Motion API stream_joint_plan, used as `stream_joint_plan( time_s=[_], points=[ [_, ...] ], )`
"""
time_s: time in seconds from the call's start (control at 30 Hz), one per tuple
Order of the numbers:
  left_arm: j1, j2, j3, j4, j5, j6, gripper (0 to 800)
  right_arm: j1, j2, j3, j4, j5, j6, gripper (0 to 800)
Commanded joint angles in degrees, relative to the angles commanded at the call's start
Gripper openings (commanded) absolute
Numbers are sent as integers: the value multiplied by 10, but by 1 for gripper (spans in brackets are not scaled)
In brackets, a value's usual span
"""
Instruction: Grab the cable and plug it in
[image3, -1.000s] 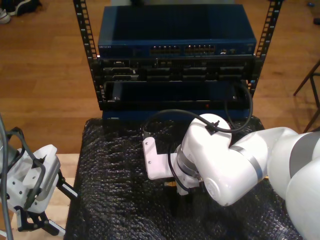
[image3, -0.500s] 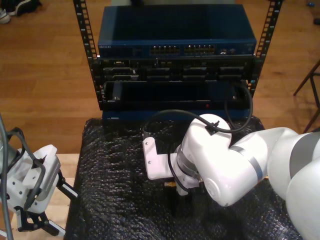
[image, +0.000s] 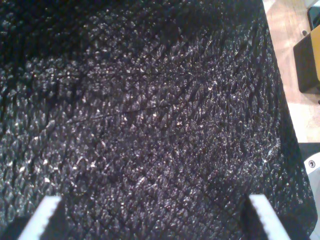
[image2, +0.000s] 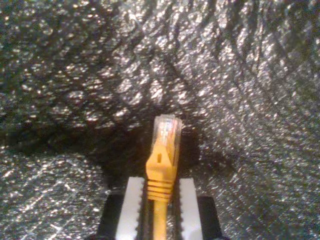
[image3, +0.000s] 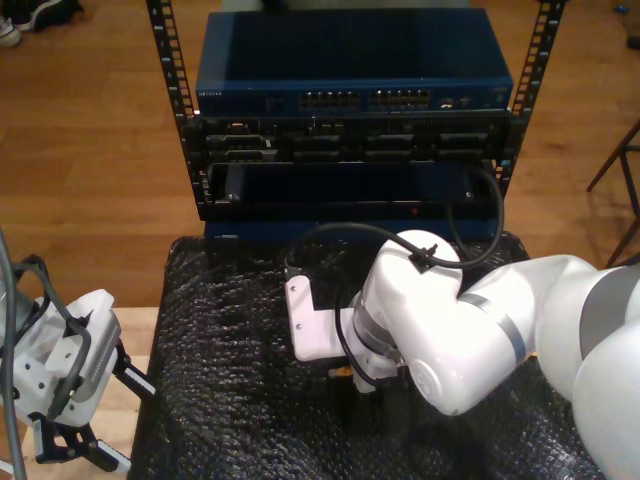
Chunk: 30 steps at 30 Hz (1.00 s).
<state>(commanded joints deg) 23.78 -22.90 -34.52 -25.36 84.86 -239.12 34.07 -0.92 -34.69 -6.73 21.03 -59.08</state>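
Ahead of my second tool (image2: 159, 220), only bare black bubble wrap (image2: 240, 100) is seen past the cable (image2: 161, 175) plug. Between my first tool's (image: 152, 220) fingers (image: 42, 217), open wrap is likewise seen.

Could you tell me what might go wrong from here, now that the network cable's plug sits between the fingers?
My second gripper pinches the yellow-orange network cable by its boot only, the clear plug jutting past the fingers; it could twist or slip during insertion.

The switch ports on the rack are small and closely packed, so a slightly tilted plug might jam or miss.

The plug looks small in the exterior view, making alignment harder to check.
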Motion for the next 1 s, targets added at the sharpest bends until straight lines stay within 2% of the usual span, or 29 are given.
stream_joint_plan(
  time_s=[0.1, 0.33, 0.37, 0.53, 0.83, 1.0],
  points=[
    [0, 0, 0, 0, 0, 0, 800, 0, -2, 5, -12, -4, 20, 95],
    [0, 0, 0, 0, 1, 0, 800, 1, -2, 8, -56, -4, 58, 84],
    [0, 0, 0, 0, 1, 0, 800, 1, -2, 9, -56, -4, 62, 47],
    [0, 0, 0, 0, 1, 0, 800, 2, -3, 9, -60, -4, 67, 6],
    [0, 0, 0, 0, 2, -1, 800, -4, -47, 10, -54, 9, 65, 4],
    [-14, -1, 0, -5, 7, -3, 800, -32, -88, 8, -51, 84, 64, 4]
  ],
)
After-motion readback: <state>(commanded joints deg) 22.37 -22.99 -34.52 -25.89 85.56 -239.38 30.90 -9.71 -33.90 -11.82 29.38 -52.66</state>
